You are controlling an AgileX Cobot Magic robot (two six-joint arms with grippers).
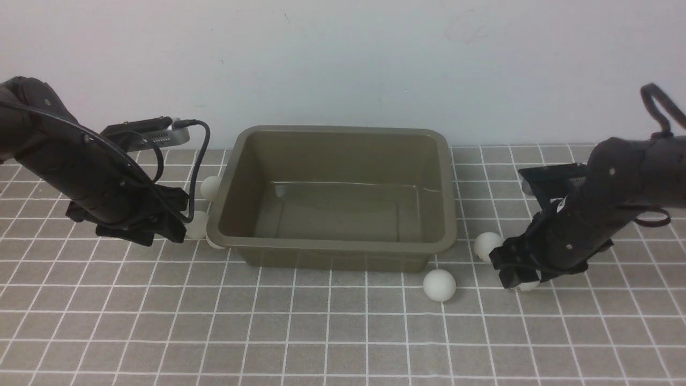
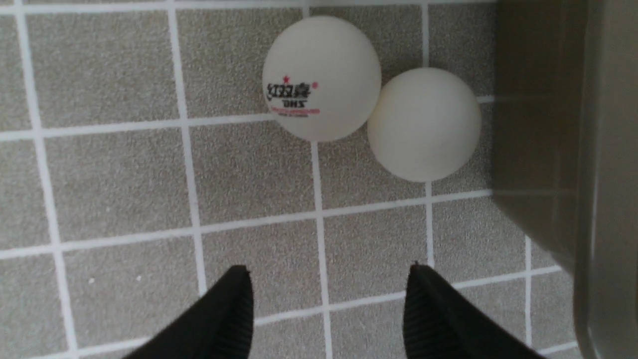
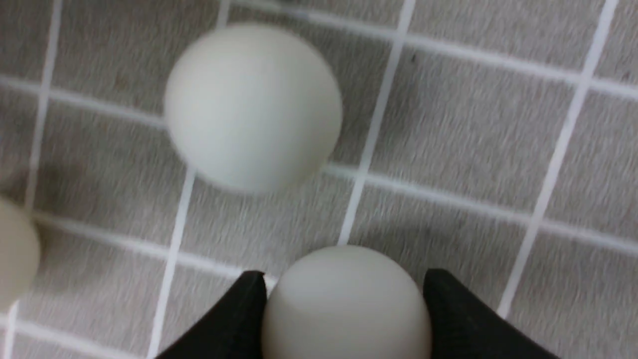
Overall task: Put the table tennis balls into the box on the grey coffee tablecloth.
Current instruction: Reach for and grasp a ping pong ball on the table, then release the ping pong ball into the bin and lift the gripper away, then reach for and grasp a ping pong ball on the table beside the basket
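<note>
The right claw (image 3: pixel 344 273) is narrow, its two black fingers (image 3: pixel 229 324) pressed against either side of a held ball (image 3: pixel 344 304). In the front view this claw (image 1: pixel 517 276) is low over the cloth (image 1: pixel 343 343), well to the right of the box (image 1: pixel 343 129), with a sliver of the held ball (image 1: pixel 529 286) showing under it. I cannot tell whether that ball is off the cloth. Just beside the claw, between it and the box's right wall, lies a side ball (image 1: pixel 486 245). A corner ball (image 1: pixel 439 284) lies on the cloth in front of the box's right front corner, apart from both.

The left claw (image 2: pixel 330 268) is spread wide with nothing but cloth between its fingers (image 2: pixel 224 319). Ahead of it a logo ball (image 2: pixel 321 77), with dark and red print, touches a plain ball (image 2: pixel 423 124), which lies close to the box's olive wall (image 2: pixel 538 124). From the front, this claw (image 1: pixel 166 228) is low, near the box's left wall.

The box stands upright mid-cloth, near the back edge. Every ball in view lies on the cloth outside it.
</note>
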